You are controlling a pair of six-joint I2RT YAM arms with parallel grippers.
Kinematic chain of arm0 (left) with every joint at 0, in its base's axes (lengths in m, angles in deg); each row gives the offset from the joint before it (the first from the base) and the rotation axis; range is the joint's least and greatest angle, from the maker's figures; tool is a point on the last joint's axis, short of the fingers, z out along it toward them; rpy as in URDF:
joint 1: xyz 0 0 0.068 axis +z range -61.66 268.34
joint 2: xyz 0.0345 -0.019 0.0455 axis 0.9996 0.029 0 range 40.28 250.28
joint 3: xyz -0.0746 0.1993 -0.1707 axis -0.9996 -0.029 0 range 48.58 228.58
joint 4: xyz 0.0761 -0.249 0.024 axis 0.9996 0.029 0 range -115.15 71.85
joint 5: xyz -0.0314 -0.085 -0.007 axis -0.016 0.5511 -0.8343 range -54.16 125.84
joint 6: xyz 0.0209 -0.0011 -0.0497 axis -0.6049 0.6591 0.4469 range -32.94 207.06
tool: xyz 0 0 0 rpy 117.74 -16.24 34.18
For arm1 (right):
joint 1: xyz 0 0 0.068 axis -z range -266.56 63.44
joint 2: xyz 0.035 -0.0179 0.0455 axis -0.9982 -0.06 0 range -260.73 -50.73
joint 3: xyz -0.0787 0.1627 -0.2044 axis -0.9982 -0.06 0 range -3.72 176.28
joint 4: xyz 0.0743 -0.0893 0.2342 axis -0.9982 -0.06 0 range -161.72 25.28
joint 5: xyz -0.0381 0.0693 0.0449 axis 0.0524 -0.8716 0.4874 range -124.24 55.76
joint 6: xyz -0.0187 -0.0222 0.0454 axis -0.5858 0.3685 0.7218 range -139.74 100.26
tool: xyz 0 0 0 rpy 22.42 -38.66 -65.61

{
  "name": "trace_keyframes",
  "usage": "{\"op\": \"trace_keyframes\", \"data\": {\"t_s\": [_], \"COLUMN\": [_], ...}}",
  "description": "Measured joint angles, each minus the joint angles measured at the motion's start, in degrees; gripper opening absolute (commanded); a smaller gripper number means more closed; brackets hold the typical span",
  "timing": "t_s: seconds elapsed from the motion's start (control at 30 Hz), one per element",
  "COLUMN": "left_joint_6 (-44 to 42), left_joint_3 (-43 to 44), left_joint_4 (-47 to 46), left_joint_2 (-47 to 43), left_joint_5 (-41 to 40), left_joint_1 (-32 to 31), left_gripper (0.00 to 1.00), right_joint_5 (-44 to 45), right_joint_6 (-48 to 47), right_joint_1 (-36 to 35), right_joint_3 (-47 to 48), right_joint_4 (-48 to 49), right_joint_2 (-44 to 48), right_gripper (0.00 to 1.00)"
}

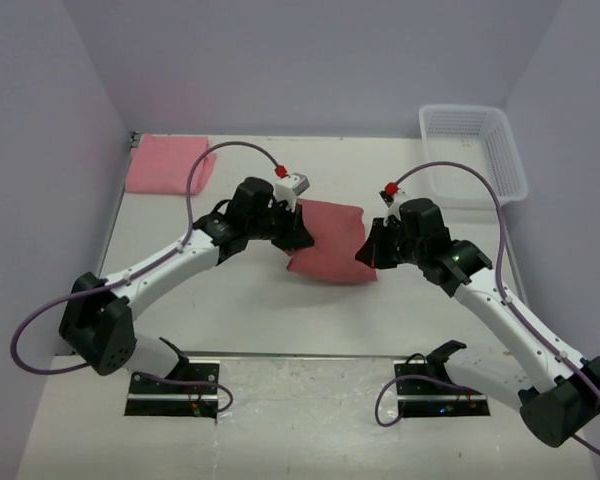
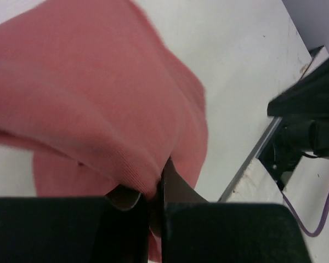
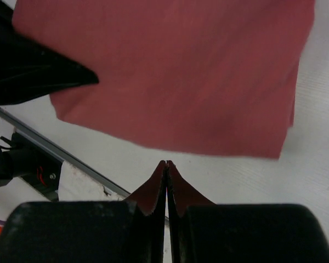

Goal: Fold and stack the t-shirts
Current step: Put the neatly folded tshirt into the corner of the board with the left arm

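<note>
Two claws flank the brick-red t-shirt (image 1: 327,245) on the table (image 1: 230,320): your left gripper (image 1: 298,232) pinches its left edge, while your right gripper (image 1: 368,252), clamped shut on nothing, sits just off its right edge

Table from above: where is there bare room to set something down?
Bare table lies on the near side of the brick-red t-shirt, and along the far edge between the folded pink t-shirt and the white basket. The middle is crowded: the left end effector grips that shirt there.

brick-red shirt (image 1: 330,245) folded, centre (pink shirt (image 1: 165,162) back-left)
</note>
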Motion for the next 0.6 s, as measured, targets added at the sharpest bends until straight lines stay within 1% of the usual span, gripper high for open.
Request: {"op": "trace_keyframes", "data": {"t_s": [0.13, 0.23, 0.3, 0.4, 0.5, 0.6], "left_joint_6": [1.27, 1.22, 1.22, 1.40, 2.86, 5.29], "left_joint_3": [-6.49, -9.03, -11.06, -13.46, -15.72, -17.05], "left_joint_4": [2.73, 4.09, 4.50, 4.02, 2.05, 0.07], "left_joint_2": [-8.72, -10.08, -8.15, -1.01, 7.26, 9.79], "left_joint_5": [-0.85, -2.49, -3.61, -4.28, -3.39, -0.74], "left_joint_1": [1.51, 5.29, 8.20, 10.93, 11.06, 10.86], "left_gripper": [0.00, 0.00, 0.00, 0.00, 0.00, 0.00], "right_joint_5": [1.97, 1.92, 1.79, 1.62, 1.42, 0.92], "right_joint_6": [0.26, 0.39, 0.50, 0.57, 0.61, 0.52], "right_joint_1": [-0.11, -0.22, -0.31, -0.72, -1.38, -1.73], "right_joint_3": [2.75, 3.96, 4.22, 4.70, 4.92, 5.64], "right_joint_4": [-0.76, -0.31, -0.17, -0.13, -0.15, -0.20], "right_joint_2": [-0.72, -2.03, -3.34, -5.95, -7.69, -8.57], "right_gripper": [0.00, 0.00, 0.00, 0.00, 0.01, 0.01]}}
